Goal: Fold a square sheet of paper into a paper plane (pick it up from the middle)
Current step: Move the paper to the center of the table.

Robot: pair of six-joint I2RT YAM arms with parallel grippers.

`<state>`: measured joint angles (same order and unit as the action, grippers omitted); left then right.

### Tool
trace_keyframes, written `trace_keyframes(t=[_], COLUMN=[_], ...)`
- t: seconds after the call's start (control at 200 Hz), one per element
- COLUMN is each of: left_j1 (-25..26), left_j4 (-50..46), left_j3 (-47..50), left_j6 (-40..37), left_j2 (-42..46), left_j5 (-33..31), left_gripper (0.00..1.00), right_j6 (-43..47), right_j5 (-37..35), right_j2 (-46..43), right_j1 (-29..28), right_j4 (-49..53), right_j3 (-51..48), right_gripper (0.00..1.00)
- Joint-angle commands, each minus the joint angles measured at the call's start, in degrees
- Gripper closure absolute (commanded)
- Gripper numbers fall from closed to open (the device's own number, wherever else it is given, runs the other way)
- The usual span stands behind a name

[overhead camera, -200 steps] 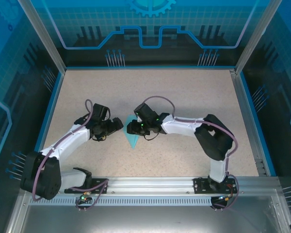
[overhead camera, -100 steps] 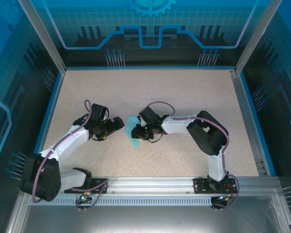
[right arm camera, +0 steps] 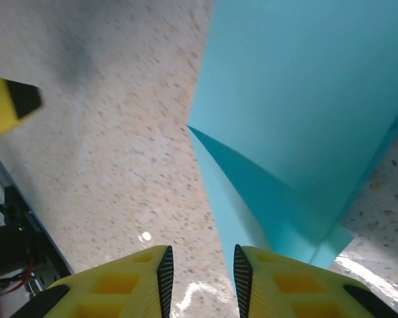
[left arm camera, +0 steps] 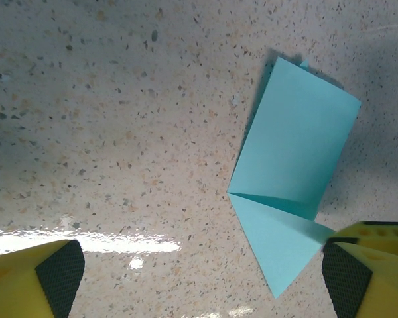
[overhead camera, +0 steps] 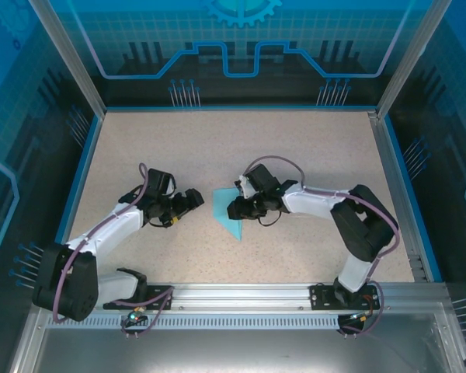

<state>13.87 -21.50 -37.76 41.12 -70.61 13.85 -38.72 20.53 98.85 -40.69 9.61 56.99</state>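
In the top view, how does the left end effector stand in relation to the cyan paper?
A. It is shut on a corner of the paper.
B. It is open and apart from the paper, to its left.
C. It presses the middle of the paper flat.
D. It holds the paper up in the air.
B: the left end effector has its fingers spread wide, and bare table shows between it and the cyan paper.

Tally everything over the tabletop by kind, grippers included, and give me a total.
folded cyan paper: 1
robot grippers: 2, the left gripper and the right gripper
Total: 3
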Motion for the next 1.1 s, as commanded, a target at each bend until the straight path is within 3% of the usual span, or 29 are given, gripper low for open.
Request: trace_keyframes(t=[0.0,0.175,0.325,0.71,0.95,1.095], left_j1=[-0.51,-0.51,-0.51,-0.58,-0.51,-0.51], left_j4=[1.85,2.04,1.92,1.92,2.0,2.81], left_j3=[1.19,1.23,1.2,1.22,1.14,1.47], left_j6=[1.81,1.77,1.47,0.92,0.36,0.7], left_j2=[0.82,0.82,0.56,-0.13,-0.32,-0.63], left_j5=[2.15,1.72,1.29,1.27,2.13,2.97], left_gripper=[0.04,0.04,0.04,0.03,0.03,0.03], right_j6=[-9.08,-16.44,-17.02,-14.39,-0.73,1.97], right_j5=[-10.52,-20.99,-24.69,-23.22,-21.76,-20.31], right_j2=[-2.12,0.35,5.3,12.33,9.57,4.08], right_j1=[-3.33,-10.13,-12.57,-13.32,-12.52,-10.57], right_j4=[3.76,8.51,14.33,19.21,22.5,19.97], right_j3=[2.36,6.76,11.62,14.01,8.9,5.98], right_gripper=[0.67,0.69,0.72,0.73,0.73,0.72])
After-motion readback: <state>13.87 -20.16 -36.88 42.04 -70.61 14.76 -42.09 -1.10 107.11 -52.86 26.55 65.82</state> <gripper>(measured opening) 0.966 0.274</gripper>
